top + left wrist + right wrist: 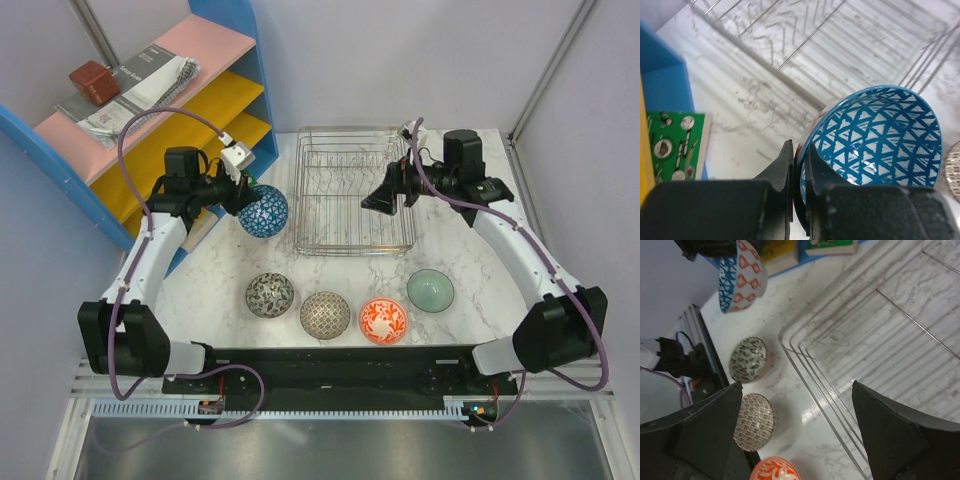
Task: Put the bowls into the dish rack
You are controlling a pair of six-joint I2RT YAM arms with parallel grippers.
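My left gripper (243, 196) is shut on the rim of the blue patterned bowl (264, 210), which hangs tilted on its side above the table, just left of the dish rack (355, 250). In the left wrist view the fingers (785, 160) pinch the blue bowl's (880, 135) wall, one inside and one outside. My right gripper (380, 200) stands open and empty over the rack's right front part. The dark grey (270, 295), beige-grey (325, 314), red-orange (383, 321) and pale green (430, 290) bowls sit in a row on the table in front of the rack.
A blue-framed shelf (170, 90) with pink and yellow boards stands at the back left, holding booklets and a red-brown box (92, 80). A green book or box lies at its foot. The silver wire rack holds nothing.
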